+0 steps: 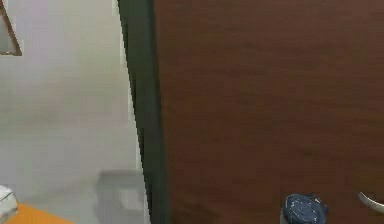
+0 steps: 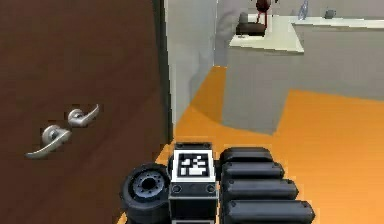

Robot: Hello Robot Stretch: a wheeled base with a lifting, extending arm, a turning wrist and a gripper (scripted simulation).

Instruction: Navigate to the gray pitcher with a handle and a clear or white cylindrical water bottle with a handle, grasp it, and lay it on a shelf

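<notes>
The retracted arm sits at the arm side view's bottom edge, with its white marker square and black stacked segments. Left of the marker is the gripper, a dark round body whose far end I can't make out, so I cannot tell whether it holds anything. Far off at the top right stands a white counter. On it are a brown object and two small pale blobs, too small to name. A small blue-grey round thing shows at the forward view's bottom edge.
A brown door stands close ahead, its dark edge against a white wall. The same door carries silver lever handles. Orange floor runs toward the counter. A picture frame corner hangs top left.
</notes>
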